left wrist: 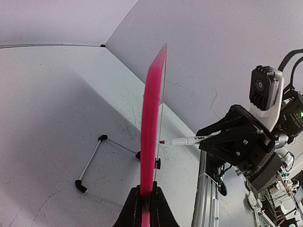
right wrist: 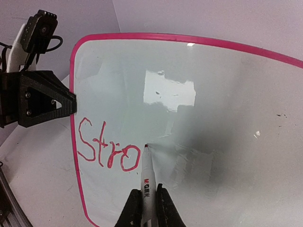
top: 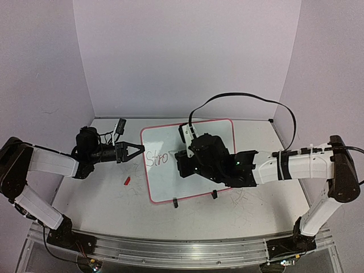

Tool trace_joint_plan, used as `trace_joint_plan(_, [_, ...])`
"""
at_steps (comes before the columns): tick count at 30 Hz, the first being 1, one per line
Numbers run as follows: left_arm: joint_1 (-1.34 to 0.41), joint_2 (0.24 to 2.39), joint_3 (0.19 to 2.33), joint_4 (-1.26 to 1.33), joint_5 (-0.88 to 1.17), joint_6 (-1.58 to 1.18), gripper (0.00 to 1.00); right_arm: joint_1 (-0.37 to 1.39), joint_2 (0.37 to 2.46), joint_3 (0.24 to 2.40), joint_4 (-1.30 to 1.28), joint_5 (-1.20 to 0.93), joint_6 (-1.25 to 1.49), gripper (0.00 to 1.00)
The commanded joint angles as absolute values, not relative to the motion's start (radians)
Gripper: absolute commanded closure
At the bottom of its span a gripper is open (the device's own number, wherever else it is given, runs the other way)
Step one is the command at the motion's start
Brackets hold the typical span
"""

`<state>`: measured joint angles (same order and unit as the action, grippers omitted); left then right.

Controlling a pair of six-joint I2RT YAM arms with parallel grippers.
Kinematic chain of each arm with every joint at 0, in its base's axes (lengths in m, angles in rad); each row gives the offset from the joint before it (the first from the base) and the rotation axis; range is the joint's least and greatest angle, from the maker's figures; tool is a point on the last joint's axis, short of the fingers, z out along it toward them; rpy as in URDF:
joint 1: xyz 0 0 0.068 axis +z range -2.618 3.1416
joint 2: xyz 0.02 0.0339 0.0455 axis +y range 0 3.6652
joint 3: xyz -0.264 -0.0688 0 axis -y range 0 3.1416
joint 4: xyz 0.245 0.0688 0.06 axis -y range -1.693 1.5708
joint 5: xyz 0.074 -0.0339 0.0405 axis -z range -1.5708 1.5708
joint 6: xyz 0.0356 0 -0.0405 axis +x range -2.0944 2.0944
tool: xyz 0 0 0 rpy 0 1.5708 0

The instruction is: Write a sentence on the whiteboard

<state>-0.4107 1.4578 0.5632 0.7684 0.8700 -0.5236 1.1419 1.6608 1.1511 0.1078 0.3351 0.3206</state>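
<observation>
The whiteboard (top: 170, 185) stands tilted on the table, glossy white with a red-pink rim. On its left part the sentence (top: 157, 158) reads "Stro" in red letters (right wrist: 106, 146). My left gripper (top: 138, 149) is shut on the board's left edge, which shows as a pink strip (left wrist: 150, 132) between the jaws (left wrist: 147, 191). My right gripper (right wrist: 147, 194) is shut on a white marker (right wrist: 147, 175). Its red tip touches the board (right wrist: 213, 94) just right of the "o". In the left wrist view the marker (left wrist: 182, 140) meets the board's face from the right.
A small red cap (top: 127, 181) lies on the table left of the board. Two black clip feet (top: 175, 202) hold the board's lower rim. A wire stand (left wrist: 92, 161) sits behind it. A black cable (top: 250, 98) arcs above the right arm. White walls enclose the table.
</observation>
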Motion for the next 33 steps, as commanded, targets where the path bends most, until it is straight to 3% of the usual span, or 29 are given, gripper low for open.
trace_joint_plan(1, [-0.424,1.444,0.601,0.780,0.902,-0.518,1.00,1.143,1.674,1.177,0.120,0.354,0.330,1.00])
trace_joint_plan(33, [-0.424,1.448,0.607,0.777,0.904,-0.520,1.00,1.155,1.685,1.108,0.069,0.313,0.408,1.00])
